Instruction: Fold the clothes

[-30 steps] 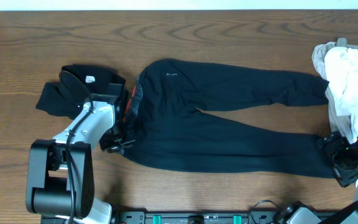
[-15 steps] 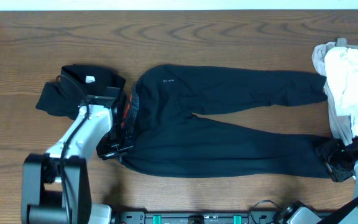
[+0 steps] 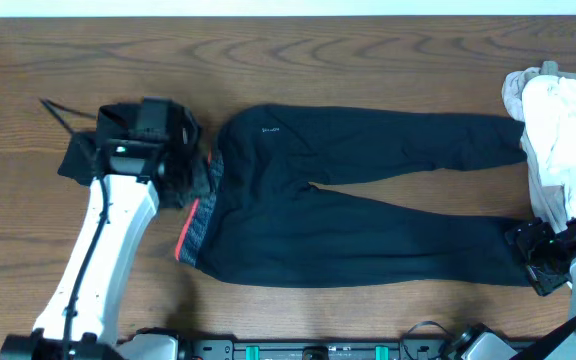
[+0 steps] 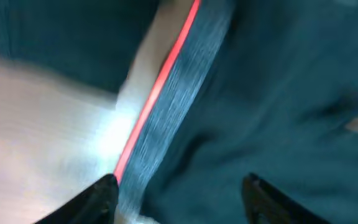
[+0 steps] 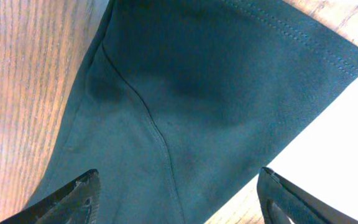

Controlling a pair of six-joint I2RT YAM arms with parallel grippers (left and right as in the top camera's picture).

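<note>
The dark navy trousers (image 3: 368, 215) lie flat across the table, with a tiny white logo (image 3: 270, 129) near the top. Their orange-red and grey waistband (image 3: 194, 232) is at the left and both legs run right. My left gripper (image 3: 196, 185) hovers open over the waistband (image 4: 166, 93). That view is blurred, and nothing is held between the fingertips (image 4: 101, 193). My right gripper (image 3: 526, 258) stands open at the lower leg's hem (image 5: 229, 81), with its fingers (image 5: 82, 193) on either side of the cloth. A black shirt (image 3: 88, 155) lies at the left, partly hidden by my arm.
A heap of white and beige garments (image 3: 563, 140) sits at the right edge, just above the right gripper. Brown wooden table (image 3: 368, 60) shows behind the trousers and at the front left.
The left gripper has let go of the waistband, opened, and swung up and back toward the black shirt. The waistband now lies flat, showing its orange edge. The right gripper barely moved.
</note>
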